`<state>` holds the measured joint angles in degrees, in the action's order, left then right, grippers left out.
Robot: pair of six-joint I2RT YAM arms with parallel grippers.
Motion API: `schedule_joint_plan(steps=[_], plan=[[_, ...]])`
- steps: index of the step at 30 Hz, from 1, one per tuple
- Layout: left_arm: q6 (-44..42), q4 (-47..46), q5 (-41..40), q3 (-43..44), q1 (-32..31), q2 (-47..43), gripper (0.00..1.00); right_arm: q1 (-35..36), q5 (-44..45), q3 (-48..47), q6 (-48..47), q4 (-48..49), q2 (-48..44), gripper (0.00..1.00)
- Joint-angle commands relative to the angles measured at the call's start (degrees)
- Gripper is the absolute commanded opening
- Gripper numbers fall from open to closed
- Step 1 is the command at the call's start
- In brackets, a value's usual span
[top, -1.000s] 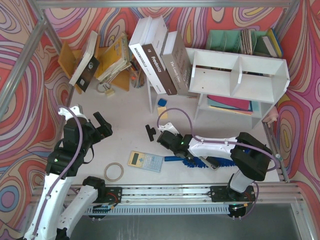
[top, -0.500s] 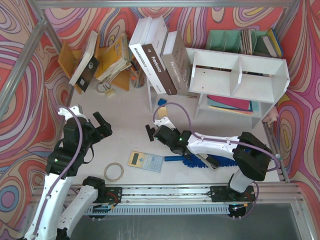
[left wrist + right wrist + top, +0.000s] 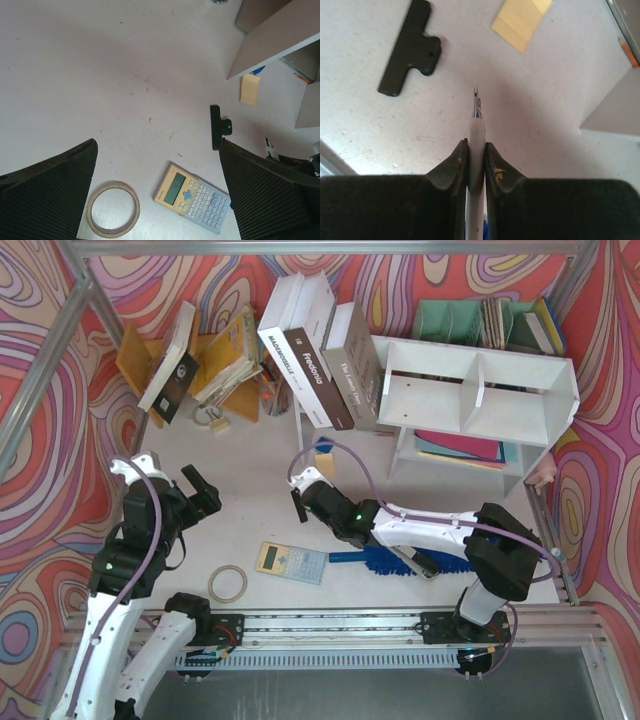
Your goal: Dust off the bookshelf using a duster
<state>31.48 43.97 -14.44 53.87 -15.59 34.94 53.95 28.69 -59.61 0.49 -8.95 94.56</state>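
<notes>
**Item 1, bookshelf**: white, upper right of the overhead frame. We count two upper compartments split by one divider, with flat books on the level beneath.

**Item 2, duster**: lies flat on the tabletop at lower centre of the overhead frame. It is under the right forearm, well apart from the bookshelf, with its blue handle pointing left.

**Item 3, right claw**: clamped tight on a thin pale strip seen edge-on. We cannot identify the strip. A black clip lies at upper left of the wrist frame and a yellow note pad at the top.

**Item 4, left claw**: fingers spread wide apart, holding nothing, above the tabletop. We note a calculator and a tape ring beneath it.

**Item 5, leaning books**: just left of the bookshelf.
</notes>
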Motion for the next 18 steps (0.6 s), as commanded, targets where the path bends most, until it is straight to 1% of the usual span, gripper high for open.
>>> schedule_joint_plan(steps=[1,6,18], plan=[[0.2,-0.9,-1.4,-1.3,0.6,-1.0,0.99,0.5,-4.7,1.3,-8.8,10.2,0.7,0.22],[0.3,-0.8,-1.6,-1.3,0.7,-1.3,0.98,0.4,-6.7,0.4,-11.0,13.0,2.9,0.24],[0.4,-1.2,-1.2,-1.6,1.6,-2.0,0.98,0.4,-8.6,0.5,-11.0,16.4,6.5,0.25]])
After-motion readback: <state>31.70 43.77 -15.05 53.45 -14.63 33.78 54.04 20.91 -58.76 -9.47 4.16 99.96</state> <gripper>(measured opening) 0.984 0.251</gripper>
